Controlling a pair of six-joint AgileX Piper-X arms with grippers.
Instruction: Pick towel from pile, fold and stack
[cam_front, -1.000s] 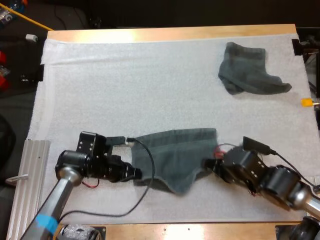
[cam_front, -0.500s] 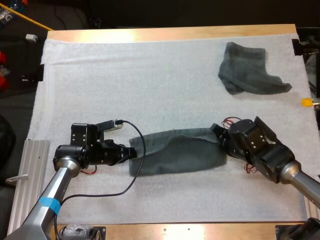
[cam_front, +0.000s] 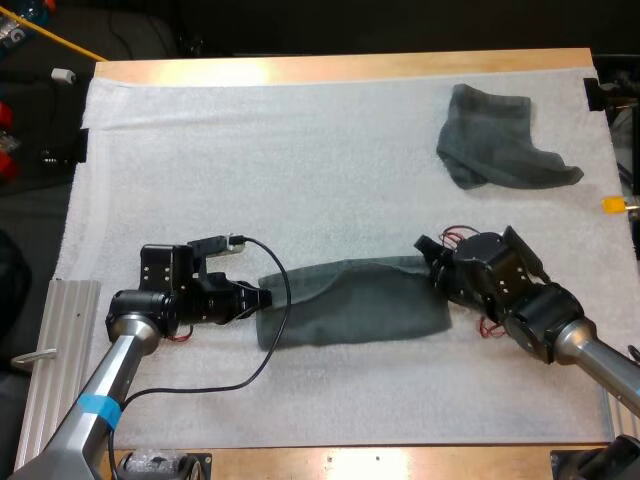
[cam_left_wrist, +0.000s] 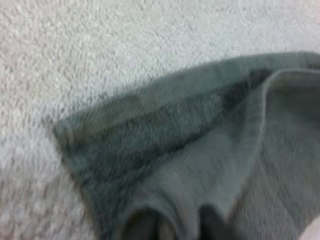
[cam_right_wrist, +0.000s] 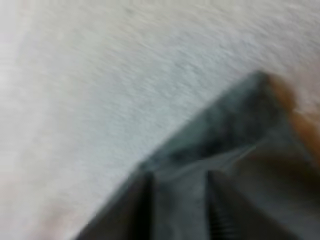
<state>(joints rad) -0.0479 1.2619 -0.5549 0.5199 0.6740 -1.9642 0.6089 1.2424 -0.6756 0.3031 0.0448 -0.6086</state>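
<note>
**Towel fold in progress, both ends just let go.** The working towel (cam_front: 350, 315) is lying as a doubled band in the lower centre of the high view. It is resting on the white mat (cam_front: 250, 160) and stretching between the two arms.

The left gripper (cam_front: 258, 298) has just let go of its left end, and the right gripper (cam_front: 432, 272) has just let go of its right end near the upper corner. In the left wrist view the dark fingers (cam_left_wrist: 145, 229) are parted over the cloth. In the right wrist view the fingers (cam_right_wrist: 137, 205) are parted over a strip of the same towel.

The crumpled towel (cam_front: 495, 150) is sitting well apart in the upper right of the high view, touched by neither arm.

**Step in hand.** Judging by the doubled cloth, the arms have laid one half of the towel over the other. The next move is likely calling for both grippers to set the layers flat and take new holds for a second fold while keeping the edges matched.

**Hard to make out.**
- In the high view the gripper bodies are covering the fingertips.
- The upper layer is hiding the lower one, so whether the edges are lining up cannot be told.
- An orange-brown patch beside the towel corner in the right wrist view is not identifiable.
</note>
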